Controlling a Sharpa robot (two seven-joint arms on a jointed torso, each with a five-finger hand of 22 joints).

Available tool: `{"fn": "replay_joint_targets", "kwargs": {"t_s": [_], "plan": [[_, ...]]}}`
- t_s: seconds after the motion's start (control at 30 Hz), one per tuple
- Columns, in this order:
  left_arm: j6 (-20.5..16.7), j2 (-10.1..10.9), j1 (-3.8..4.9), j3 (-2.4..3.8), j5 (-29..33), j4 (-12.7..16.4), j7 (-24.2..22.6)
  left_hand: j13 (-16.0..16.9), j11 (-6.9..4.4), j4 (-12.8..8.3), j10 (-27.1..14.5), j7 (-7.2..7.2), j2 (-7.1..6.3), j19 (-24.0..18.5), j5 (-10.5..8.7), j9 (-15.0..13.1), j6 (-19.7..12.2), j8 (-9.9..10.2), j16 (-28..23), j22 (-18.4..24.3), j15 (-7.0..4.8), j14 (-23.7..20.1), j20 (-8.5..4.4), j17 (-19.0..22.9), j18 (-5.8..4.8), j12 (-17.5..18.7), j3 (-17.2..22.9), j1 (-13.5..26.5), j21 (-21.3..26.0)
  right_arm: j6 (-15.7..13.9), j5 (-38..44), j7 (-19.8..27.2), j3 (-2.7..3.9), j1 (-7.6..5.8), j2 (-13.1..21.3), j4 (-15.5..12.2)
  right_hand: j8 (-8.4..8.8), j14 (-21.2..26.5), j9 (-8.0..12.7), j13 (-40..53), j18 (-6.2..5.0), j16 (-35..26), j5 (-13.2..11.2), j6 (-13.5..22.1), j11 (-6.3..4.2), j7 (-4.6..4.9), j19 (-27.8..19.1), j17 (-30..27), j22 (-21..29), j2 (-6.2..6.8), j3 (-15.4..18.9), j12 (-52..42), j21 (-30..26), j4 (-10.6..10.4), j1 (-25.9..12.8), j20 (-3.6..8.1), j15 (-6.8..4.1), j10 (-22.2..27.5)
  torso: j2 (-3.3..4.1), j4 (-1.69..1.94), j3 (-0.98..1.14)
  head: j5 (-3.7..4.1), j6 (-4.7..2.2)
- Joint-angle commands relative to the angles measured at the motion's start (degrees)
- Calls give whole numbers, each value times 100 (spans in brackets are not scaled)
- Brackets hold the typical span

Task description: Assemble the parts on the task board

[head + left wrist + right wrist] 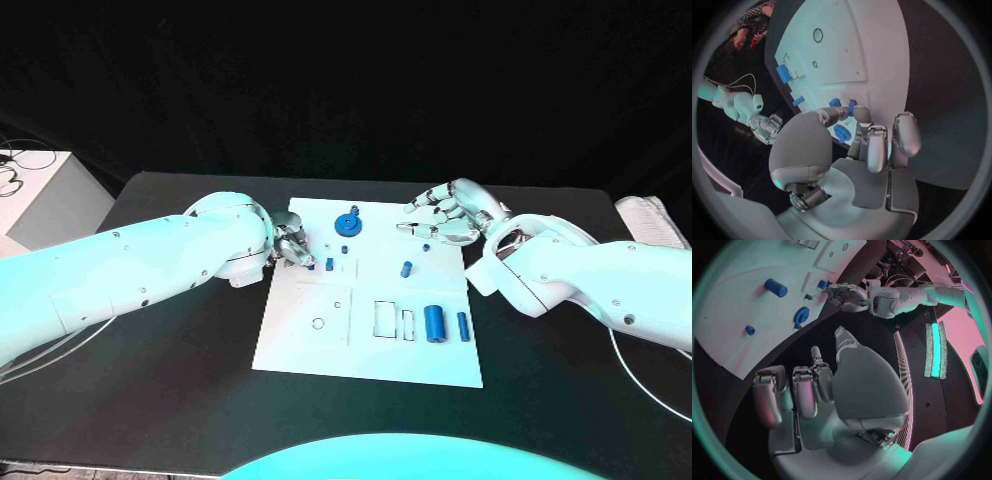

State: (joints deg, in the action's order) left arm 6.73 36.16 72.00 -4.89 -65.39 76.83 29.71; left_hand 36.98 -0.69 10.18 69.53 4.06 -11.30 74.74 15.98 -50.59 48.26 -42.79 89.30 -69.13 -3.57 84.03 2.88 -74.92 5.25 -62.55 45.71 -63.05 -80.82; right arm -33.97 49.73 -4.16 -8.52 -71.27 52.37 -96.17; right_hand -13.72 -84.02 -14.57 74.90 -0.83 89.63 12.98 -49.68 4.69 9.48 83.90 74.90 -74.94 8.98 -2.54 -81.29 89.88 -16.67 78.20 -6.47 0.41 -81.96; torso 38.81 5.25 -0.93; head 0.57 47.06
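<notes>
The white task board (310,345) lies mid-table. A blue gear-like part (348,224) stands near its far edge; it also shows as the gear (842,132) and the gear (801,316). Two blue cylinders (434,324) lie side by side near the board's right edge. Small blue pieces (407,268) sit in the middle. My left hand (293,245) hovers at the board's left edge, thumb and finger pinching a small blue part (851,106), with another small piece (835,102) beside the thumb. My right hand (444,215) hangs over the far right corner, fingers (804,392) bent and apart, holding nothing.
The board has outlined slots (384,318) and a ring mark (319,323) on its near half. A white box (51,190) stands off the table's far left, and a pale object (645,215) lies at the far right edge. Black tabletop (173,400) surrounds the board.
</notes>
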Motion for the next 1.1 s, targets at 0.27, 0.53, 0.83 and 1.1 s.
{"fn": "replay_joint_targets", "kwargs": {"t_s": [0.27, 0.53, 0.83, 1.1], "plan": [[458, -55, -43, -32, -4, -8, 21, 24, -32, -995, 31, -86, 30, 43, 12, 5, 123, -22, 49, -14, -34, 575, -20, -1444, -52, -3, 927, 3, -41, 67, 60, 34, 1, 5, 6, -10, -29, -564, 8, 665, 83, -16, 7, -27, 5, 1, 610, 1383, -1506, -23, 18, 17, 12, 2, -46, 9, 8, 31, -8, 11, -1, 9, 19], [321, -55, -44, -33, -134, -6, 23, 42, -41, -1043, 71, -94, 12, 53, 85, 15, 158, -30, 63, -27, -42, 590, -28, -1486, -55, -13, 957, 26, -49, 64, 60, 37, 1, 5, 7, -8, -29, -564, 8, 665, 83, -16, 7, -27, 5, 1, 610, 1383, -1506, -23, 18, 17, 12, 2, -46, 9, 8, 31, -4, 6, -3, 8, 14], [217, -33, -44, -32, -282, 22, 22, 35, -64, -1119, 138, -116, -33, 98, 261, 30, 220, -53, 70, -79, -61, 597, -47, -1508, -65, -7, 1007, 94, -77, 63, 60, 39, 1, 5, 8, -3, -40, -562, 14, 658, 83, -19, 6, -27, 2, -2, 610, 1375, -1506, -28, 24, 17, 12, 5, -72, 12, 5, 33, -5, 6, -3, 7, 21], [191, 3, -44, -31, -332, 60, 20, 50, -74, -1145, 174, -126, -53, 110, 346, 40, 250, -60, 70, -91, -70, 597, -56, -1508, -68, -13, 1021, 117, -85, 64, 61, 41, 1, 5, 11, 1, -40, -562, 14, 658, 83, -19, 6, -27, 2, -2, 610, 1375, -1506, -28, 24, 17, 12, 5, -72, 12, 5, 33, -5, 8, -4, 16, 28]]}}
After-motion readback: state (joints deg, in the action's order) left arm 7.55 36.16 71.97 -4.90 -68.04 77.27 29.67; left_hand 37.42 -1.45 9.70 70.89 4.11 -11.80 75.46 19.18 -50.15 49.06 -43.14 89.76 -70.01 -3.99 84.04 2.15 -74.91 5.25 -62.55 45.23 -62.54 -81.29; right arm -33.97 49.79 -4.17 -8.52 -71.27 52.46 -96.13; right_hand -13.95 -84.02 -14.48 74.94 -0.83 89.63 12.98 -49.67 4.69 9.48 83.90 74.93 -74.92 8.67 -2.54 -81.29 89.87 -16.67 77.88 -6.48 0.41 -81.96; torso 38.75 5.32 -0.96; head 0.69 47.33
